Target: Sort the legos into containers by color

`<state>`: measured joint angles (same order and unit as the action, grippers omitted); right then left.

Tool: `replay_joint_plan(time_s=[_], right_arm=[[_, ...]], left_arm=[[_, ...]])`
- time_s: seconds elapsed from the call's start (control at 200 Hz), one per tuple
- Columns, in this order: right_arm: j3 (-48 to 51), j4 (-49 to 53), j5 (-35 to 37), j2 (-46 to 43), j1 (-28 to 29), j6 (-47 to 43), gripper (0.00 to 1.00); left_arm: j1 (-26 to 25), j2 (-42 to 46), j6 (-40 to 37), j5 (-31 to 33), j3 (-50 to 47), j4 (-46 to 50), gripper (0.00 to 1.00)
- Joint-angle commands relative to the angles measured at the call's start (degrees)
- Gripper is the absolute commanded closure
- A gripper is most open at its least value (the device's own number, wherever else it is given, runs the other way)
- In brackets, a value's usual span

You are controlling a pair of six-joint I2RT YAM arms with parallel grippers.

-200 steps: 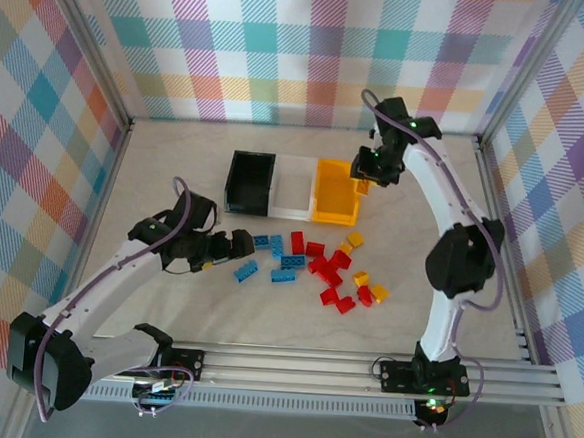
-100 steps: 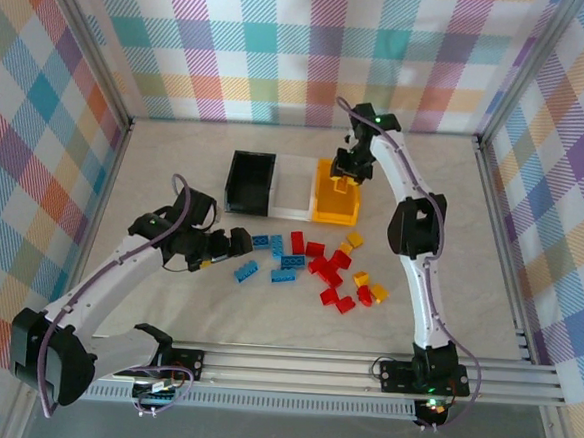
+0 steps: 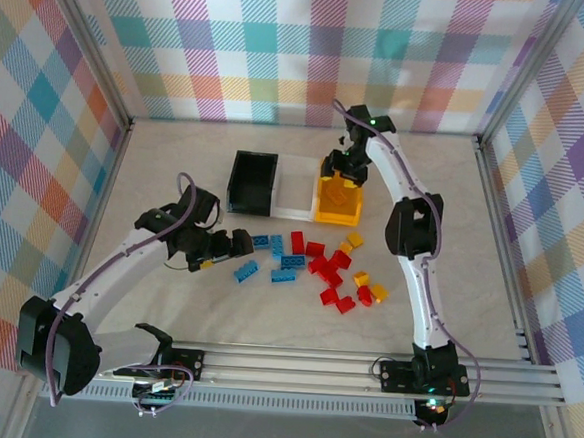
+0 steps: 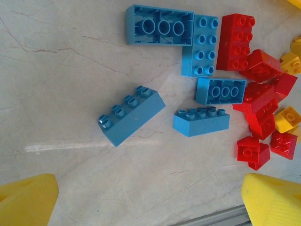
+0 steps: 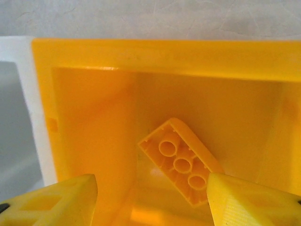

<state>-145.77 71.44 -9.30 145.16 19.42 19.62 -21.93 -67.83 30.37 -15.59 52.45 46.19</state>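
My right gripper [image 3: 343, 178] hangs over the yellow-orange container [image 3: 320, 203], open. Under its fingers [image 5: 52, 202] a yellow lego [image 5: 181, 162] sits hollow side up inside the container [image 5: 160, 54], free of the grip. The white container [image 3: 292, 187] and the black one [image 3: 250, 182] stand to its left. My left gripper [image 3: 232, 245] is open low over the table beside the blue legos [image 3: 246, 270]. In its wrist view, blue legos [image 4: 131, 115] lie ahead, with bare table between the fingers [image 4: 28, 200]. Red legos [image 3: 329, 269] and yellow ones [image 3: 361, 278] are scattered to the right.
The three containers stand side by side at the back centre of the table. A metal rail [image 3: 362, 366] runs along the near edge, and checked walls close off the sides and back. The white container's edge [image 5: 26, 94] lies left of the yellow one.
My right arm moved down and left over the yellow-orange container and opened, letting the yellow lego go into it. My left arm has barely shifted.
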Motion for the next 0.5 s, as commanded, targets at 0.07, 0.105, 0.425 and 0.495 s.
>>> replay_joint_plan(time_s=[0.07,0.105,0.425,0.495], right_arm=[[15.23,-1.17,3.33,-21.13,0.79,-0.06,0.32],[22.33,-2.68,4.14,-25.68,0.74,-0.02,0.3],[68.08,-8.43,4.97,-55.15,0.73,6.87,0.27],[74.31,-10.37,3.47,-57.95,0.85,8.32,0.27]], left_arm=[[0.49,-0.78,-1.27,-1.6,1.0,-1.65,0.0],[0.49,-0.98,-1.28,-1.91,0.75,-2.31,0.0],[-1.05,-1.93,-1.28,-4.26,0.15,-5.42,0.0],[-1.65,-1.93,-1.05,-4.44,0.03,-5.68,0.0]])
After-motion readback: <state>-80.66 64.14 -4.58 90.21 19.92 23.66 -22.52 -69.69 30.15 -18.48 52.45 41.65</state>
